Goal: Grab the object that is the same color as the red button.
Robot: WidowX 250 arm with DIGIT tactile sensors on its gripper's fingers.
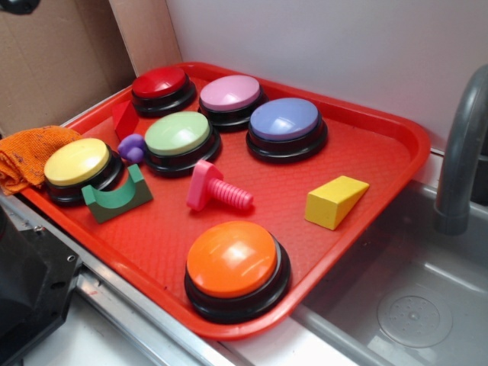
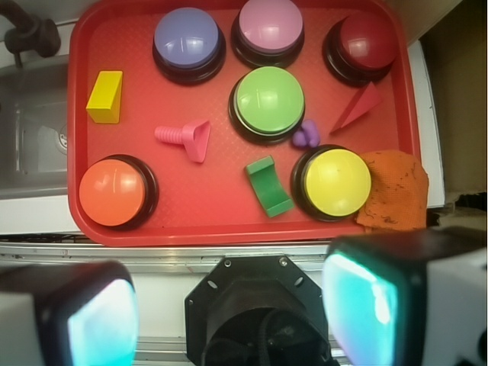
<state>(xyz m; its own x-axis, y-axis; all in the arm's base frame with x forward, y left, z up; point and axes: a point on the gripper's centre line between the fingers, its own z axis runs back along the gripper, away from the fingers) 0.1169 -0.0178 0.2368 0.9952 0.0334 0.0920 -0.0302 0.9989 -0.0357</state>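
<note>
The red wedge block (image 1: 124,118) (image 2: 356,107) lies on the red tray (image 1: 366,152) (image 2: 191,206), between the red button (image 1: 162,88) (image 2: 361,44) and the yellow button (image 1: 76,162) (image 2: 336,181). The red button stands in the tray's far left corner in the exterior view. My gripper (image 2: 229,313) shows only in the wrist view. It hangs high above the robot's black base, off the tray's near edge and well clear of the wedge. It is open, its two cyan-padded fingers (image 2: 103,324) wide apart with nothing between them.
The tray also holds a green button (image 1: 178,135), pink button (image 1: 230,94), blue button (image 1: 284,120), orange button (image 1: 232,261), pink screw toy (image 1: 213,187), yellow wedge (image 1: 334,200), green arch (image 1: 116,195) and small purple toy (image 1: 132,146). An orange cloth (image 1: 27,155) lies left; sink (image 1: 412,305) and faucet (image 1: 461,152) right.
</note>
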